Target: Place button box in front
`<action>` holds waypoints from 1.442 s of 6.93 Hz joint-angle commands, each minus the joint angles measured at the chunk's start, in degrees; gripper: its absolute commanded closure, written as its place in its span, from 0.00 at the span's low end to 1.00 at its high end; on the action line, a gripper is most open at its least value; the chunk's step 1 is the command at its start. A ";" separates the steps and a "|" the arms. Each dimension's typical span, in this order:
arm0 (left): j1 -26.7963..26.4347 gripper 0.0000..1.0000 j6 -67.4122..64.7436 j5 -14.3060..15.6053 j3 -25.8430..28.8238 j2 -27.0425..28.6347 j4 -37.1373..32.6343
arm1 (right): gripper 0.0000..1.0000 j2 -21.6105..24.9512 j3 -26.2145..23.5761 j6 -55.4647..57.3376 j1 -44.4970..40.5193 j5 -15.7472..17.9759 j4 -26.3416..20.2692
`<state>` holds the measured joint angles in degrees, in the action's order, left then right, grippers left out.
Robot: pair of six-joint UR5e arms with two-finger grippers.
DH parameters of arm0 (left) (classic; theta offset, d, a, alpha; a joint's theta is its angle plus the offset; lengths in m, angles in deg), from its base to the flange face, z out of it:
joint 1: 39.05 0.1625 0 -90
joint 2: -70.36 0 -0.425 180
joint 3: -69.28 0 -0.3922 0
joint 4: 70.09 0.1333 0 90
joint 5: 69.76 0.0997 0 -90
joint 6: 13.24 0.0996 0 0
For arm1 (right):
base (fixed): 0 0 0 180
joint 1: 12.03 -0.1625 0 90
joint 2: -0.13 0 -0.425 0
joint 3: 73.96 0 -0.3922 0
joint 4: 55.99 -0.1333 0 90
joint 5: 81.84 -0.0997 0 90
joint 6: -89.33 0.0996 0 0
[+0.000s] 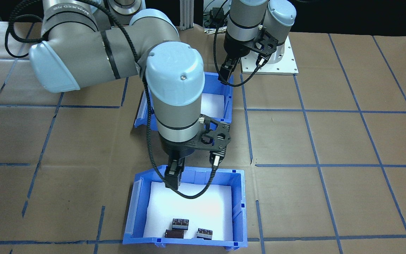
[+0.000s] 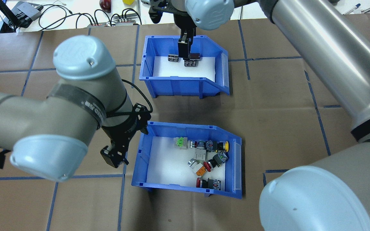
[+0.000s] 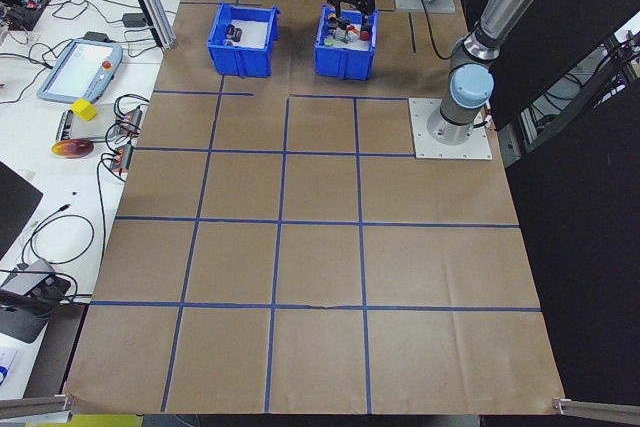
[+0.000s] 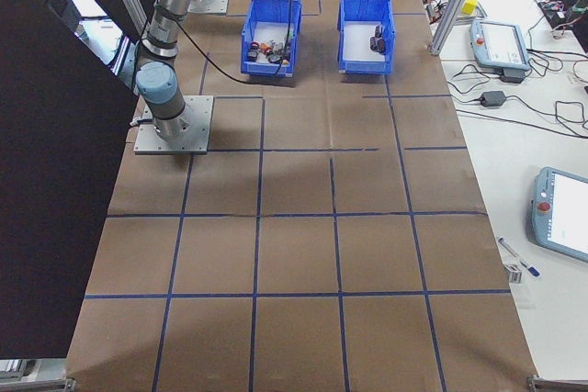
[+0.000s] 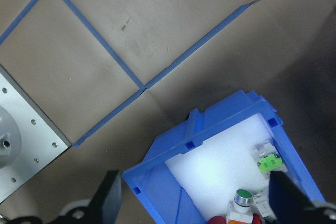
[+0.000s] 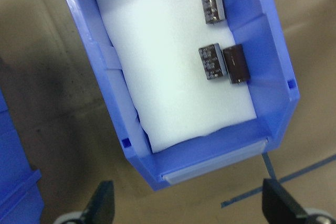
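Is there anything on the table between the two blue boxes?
No. In the overhead view only bare brown paper lies between the button box and the bin of black cylinders; nothing stands there.

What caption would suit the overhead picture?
Left claw hovers beside the button box; right claw hangs over the other bin.

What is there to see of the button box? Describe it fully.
The button box is a blue plastic open-top bin with a white foam liner, standing upright on the brown paper-covered table. Loose push-button switches with green, yellow, red and orange caps lie clustered toward one end. It sits nearer the robot than the other blue bin. The left gripper hangs at its edge; no contact is visible.
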<state>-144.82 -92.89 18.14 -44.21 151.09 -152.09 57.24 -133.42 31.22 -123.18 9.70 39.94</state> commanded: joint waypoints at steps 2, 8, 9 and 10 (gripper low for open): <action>-6.52 0.01 -15.93 -1.86 -15.87 -3.73 17.46 | 0.00 -3.13 -0.48 -8.93 -4.24 0.04 -0.22; -11.39 0.02 -23.62 -2.73 -16.15 2.38 22.98 | 0.14 -4.90 -12.96 -8.95 -3.72 1.00 16.11; -11.56 0.03 -24.41 -2.74 -16.15 4.42 26.76 | 0.53 -4.82 -12.71 -9.04 -3.90 5.53 16.13; -11.65 0.14 -24.50 -2.74 -16.41 4.61 26.89 | 0.68 -4.90 -12.79 -8.78 -4.25 5.84 16.13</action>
<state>-156.32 -117.02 15.48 -60.43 154.47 -126.98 52.39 -145.99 22.26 -127.10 13.71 55.74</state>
